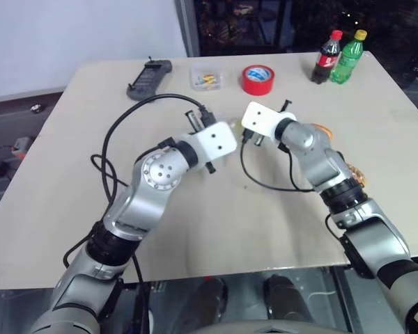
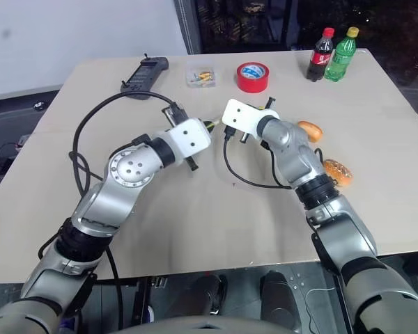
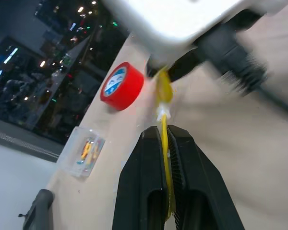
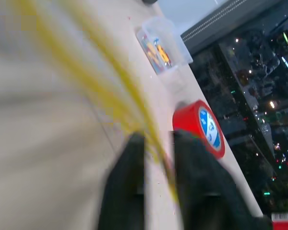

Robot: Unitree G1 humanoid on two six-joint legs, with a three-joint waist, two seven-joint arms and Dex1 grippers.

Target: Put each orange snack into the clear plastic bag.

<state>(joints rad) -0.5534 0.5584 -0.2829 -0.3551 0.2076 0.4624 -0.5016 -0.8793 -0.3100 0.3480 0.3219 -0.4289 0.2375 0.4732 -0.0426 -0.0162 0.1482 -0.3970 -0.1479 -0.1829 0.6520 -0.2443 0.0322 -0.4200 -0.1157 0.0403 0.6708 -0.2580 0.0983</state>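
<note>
The clear plastic bag's yellow seal strip (image 3: 163,98) hangs above the table between my two grippers. My left gripper (image 3: 164,132) is shut on that strip, which runs down between its black fingers. My right gripper (image 4: 158,139) faces it from the other side with its fingers apart, and the yellow strip (image 4: 134,103) passes through the gap. The rest of the clear plastic bag is too see-through to make out. The smooth orange snack (image 2: 310,130) lies on the table just behind my right forearm. The browner speckled snack (image 2: 338,171) lies nearer, to the right of that arm.
A red tape roll (image 1: 258,79) and a small clear box (image 1: 206,78) of coloured bits stand behind the grippers. A black device (image 1: 150,78) lies at the back left, two bottles (image 1: 338,57) at the back right. Black cables (image 1: 118,146) loop beside my left arm.
</note>
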